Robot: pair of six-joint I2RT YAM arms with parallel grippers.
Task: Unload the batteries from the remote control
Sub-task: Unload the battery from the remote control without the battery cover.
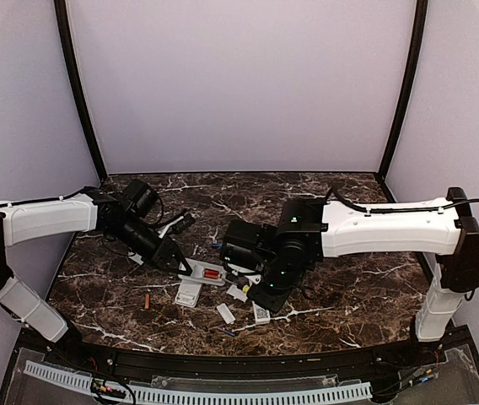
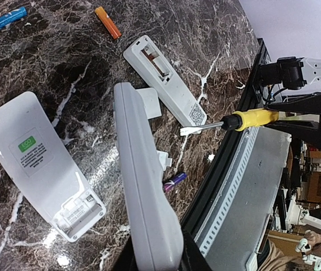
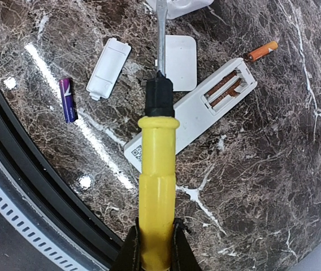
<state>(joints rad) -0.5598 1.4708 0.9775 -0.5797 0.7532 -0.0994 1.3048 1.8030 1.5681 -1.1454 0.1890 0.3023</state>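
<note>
Two robot arms work over a marble table.
The left gripper clamps a grey remote. The right gripper clamps a screwdriver. An orange battery lies just beside the white remote's open end, and a purple battery lies beyond its other end.

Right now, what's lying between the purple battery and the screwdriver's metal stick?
A flat white cover lies there; the right wrist view shows it.

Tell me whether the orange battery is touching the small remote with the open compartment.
Apart. The left wrist view shows a clear gap between the orange battery and the remote.
</note>
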